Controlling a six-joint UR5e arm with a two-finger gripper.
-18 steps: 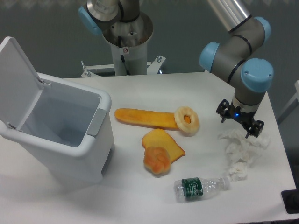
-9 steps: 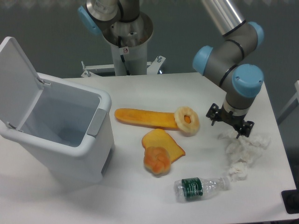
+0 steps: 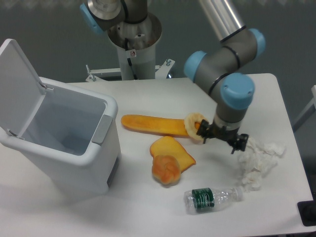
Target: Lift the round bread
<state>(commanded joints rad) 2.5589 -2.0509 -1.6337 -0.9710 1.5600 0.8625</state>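
Big white bin (image 3: 64, 143) sits at nine o'clock on the bench (image 3: 163, 94), lid up, and it has no part in this play. Across the middle runs the long orange loaf (image 3: 153, 124), its long axis lying nine-to-three, with the pale ring piece (image 3: 193, 124) at its three o'clock end, partly hidden behind the arm's wrist. Below that, the flat toast slice (image 3: 170, 150), and touching its seven o'clock corner sits the round bread (image 3: 166, 169), lumpy and golden, low and centre on the bench.

The claw (image 3: 222, 138) hangs over the ring piece's three o'clock side, so the bun lies off at about eight o'clock from it, well apart, with the toast slice between. Fingers look spread and holding nothing, though the angle makes the gap hard to read.

Against a second ago, the claw has swung from above the crumpled tissue (image 3: 259, 160) toward nine o'clock, closing on the breads. The bottle (image 3: 212, 197) hasn't budged.
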